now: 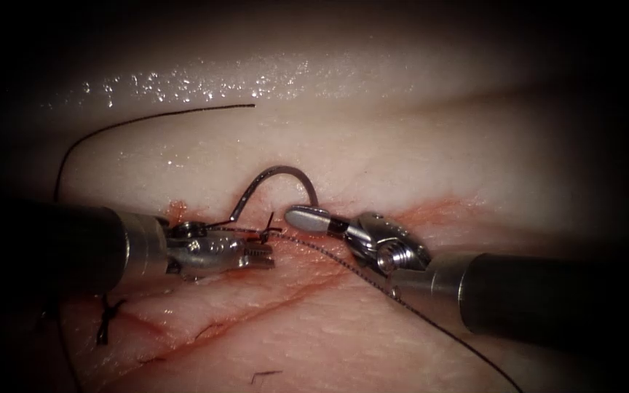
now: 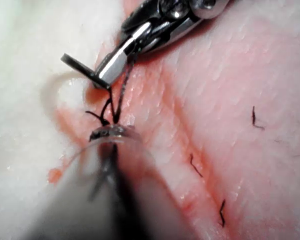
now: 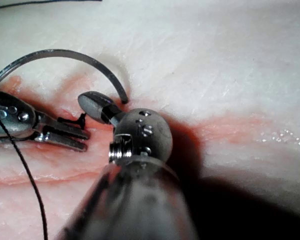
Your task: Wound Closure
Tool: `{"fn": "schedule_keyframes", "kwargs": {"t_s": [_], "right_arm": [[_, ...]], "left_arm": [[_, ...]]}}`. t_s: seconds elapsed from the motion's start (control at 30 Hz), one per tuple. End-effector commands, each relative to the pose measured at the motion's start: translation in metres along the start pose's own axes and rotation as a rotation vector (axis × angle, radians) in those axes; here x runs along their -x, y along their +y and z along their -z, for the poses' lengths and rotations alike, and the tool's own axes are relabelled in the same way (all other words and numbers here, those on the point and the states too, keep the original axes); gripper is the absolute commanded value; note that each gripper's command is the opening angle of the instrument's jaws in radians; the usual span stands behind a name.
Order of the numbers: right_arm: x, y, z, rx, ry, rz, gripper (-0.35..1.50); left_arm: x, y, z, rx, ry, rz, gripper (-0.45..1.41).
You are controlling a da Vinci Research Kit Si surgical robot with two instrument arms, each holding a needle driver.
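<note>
So the needle [image 1: 279, 182] arches over the tissue [image 1: 402, 145] just above the cut [image 1: 256, 313]. One end dips down beside the right tool [image 1: 307, 218], whose jaws look closed, but I can't tell if they're pinching the needle or nothing. The left tool [image 1: 260, 255] sits slightly parted at the knot [image 1: 267, 231], gripping nothing I can see. My take: grab the needle firmly on its curve, away from the point, and keep the thread [image 1: 373, 280] untangled. Whether the needle end is in the tissue is hidden.
</note>
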Motion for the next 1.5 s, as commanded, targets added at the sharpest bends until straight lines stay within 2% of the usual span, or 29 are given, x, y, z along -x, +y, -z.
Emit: {"fn": "schedule_keyframes", "kwargs": {"t_s": [0.03, 0.07, 0.13, 0.27, 0.37, 0.53, 0.6, 0.73, 0.9, 1.03, 1.27, 1.43, 1.5], "right_arm": [[0.0002, 0.0000, -0.0014, -0.007, -0.001, 0.045, 0.54], [-0.0001, -0.0001, -0.0015, -0.004, -0.007, 0.083, 0.84], [-0.0009, -0.0006, -0.0014, 0.007, -0.045, 0.210, 1.11], [-0.0032, -0.0017, -0.0007, 0.038, -0.101, 0.469, 1.20], [-0.0046, -0.0029, -0.0001, 0.028, -0.223, 0.585, 1.26], [-0.0058, -0.0047, 0.0008, 0.023, -0.337, 0.659, 1.25], [-0.0063, -0.0052, 0.0006, 0.031, -0.353, 0.718, 1.20], [-0.0070, -0.0057, -0.0010, 0.032, -0.367, 0.852, 1.21], [-0.0069, -0.0056, -0.0031, 0.051, -0.432, 1.016, 1.21], [-0.0071, -0.0057, -0.0047, 0.083, -0.455, 1.147, 1.21], [-0.0072, -0.0054, -0.0054, 0.090, -0.472, 1.238, 1.21], [-0.0068, -0.0055, -0.0059, 0.077, -0.476, 1.272, 1.10], [-0.0066, -0.0057, -0.0063, 0.065, -0.482, 1.275, 0.99]], "left_arm": [[-0.0001, 0.0001, -0.0008, 0.001, 0.000, 0.000, 0.20], [-0.0001, 0.0000, -0.0007, 0.002, 0.001, -0.001, 0.20], [-0.0001, 0.0000, -0.0007, 0.003, 0.001, -0.001, 0.20], [-0.0001, 0.0000, -0.0006, 0.003, 0.001, -0.001, 0.20], [-0.0001, 0.0000, -0.0006, 0.003, 0.001, -0.001, 0.20], [-0.0001, 0.0000, -0.0006, 0.003, 0.001, -0.001, 0.20], [-0.0001, 0.0000, -0.0006, 0.003, 0.001, -0.001, 0.20], [-0.0002, 0.0000, -0.0007, 0.002, 0.000, 0.000, 0.20], [-0.0002, 0.0000, -0.0007, 0.002, 0.000, 0.000, 0.19], [-0.0002, 0.0000, -0.0007, 0.002, 0.000, 0.000, 0.19], [-0.0002, 0.0000, -0.0007, 0.002, 0.000, 0.000, 0.19], [-0.0002, 0.0000, -0.0007, 0.002, 0.000, 0.000, 0.19], [-0.0002, 0.0000, -0.0007, 0.002, 0.000, 0.000, 0.19]]}}
